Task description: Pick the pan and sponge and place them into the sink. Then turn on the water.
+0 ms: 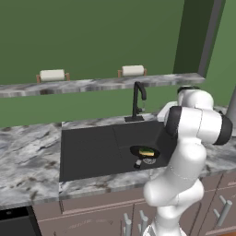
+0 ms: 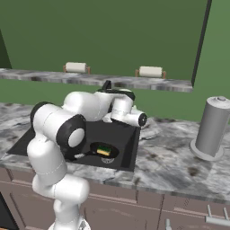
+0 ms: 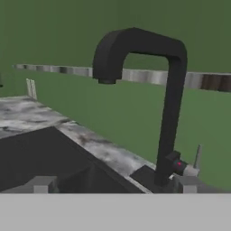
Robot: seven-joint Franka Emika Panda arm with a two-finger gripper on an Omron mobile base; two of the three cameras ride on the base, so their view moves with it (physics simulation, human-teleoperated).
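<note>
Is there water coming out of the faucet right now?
No, the faucet has nothing coming from its spout, with only green wall behind it in the hand view.

Honestly, no readable text anywhere here. No labels, brands, numbers or signs on the faucet [image 3: 171, 113], the sink [image 1: 92, 152], the marbled surface [image 2: 170, 157], the grey canister [image 2: 211, 128] or the paper rolls [image 1: 51, 75] up on the shelf [image 1: 101, 84]. Everything is plain, unmarked.
</note>
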